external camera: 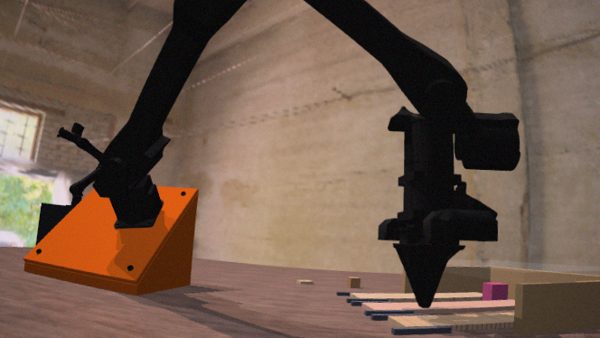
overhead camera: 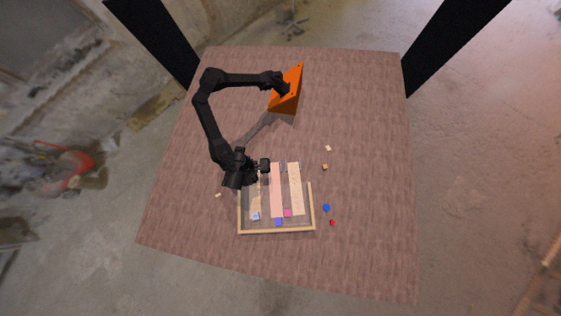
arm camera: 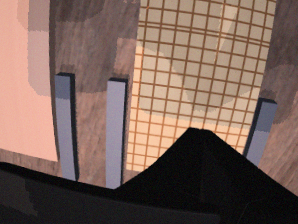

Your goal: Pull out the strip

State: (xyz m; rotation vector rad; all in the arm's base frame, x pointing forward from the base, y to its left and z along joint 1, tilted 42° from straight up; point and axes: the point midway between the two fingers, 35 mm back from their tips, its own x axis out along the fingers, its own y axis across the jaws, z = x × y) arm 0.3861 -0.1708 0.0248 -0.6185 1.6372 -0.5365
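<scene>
Rough concrete walls and floor surround a brown wood-grain bench (overhead camera: 359,127). At its near side sits a shallow wooden tray (overhead camera: 276,231) with 3 strips lying lengthwise in it, their far ends projecting past the open edge. The labelled cube (overhead camera: 255,215), pale with a small mark on top, rests on the near end of the grid-patterned strip (arm camera: 200,50), in the tray's left lane. A blue-violet cube (overhead camera: 278,221) sits at the near end of the pink strip (overhead camera: 275,187) in the middle, and a magenta cube (overhead camera: 287,212) lies just beside the near end of the speckled strip (overhead camera: 296,187) on the right. A blue disc (overhead camera: 326,207) and a red ball (overhead camera: 332,221) lie on the bench right of the tray; 2 small wooden blocks (overhead camera: 325,166) lie farther back. The tool (external camera: 425,300) points straight down over the far end of the grid-patterned strip, fingers fully together, gripping nothing; contact with the strip cannot be confirmed. Farthest, the arm's orange wedge base (overhead camera: 289,90) stands on the bench.
</scene>
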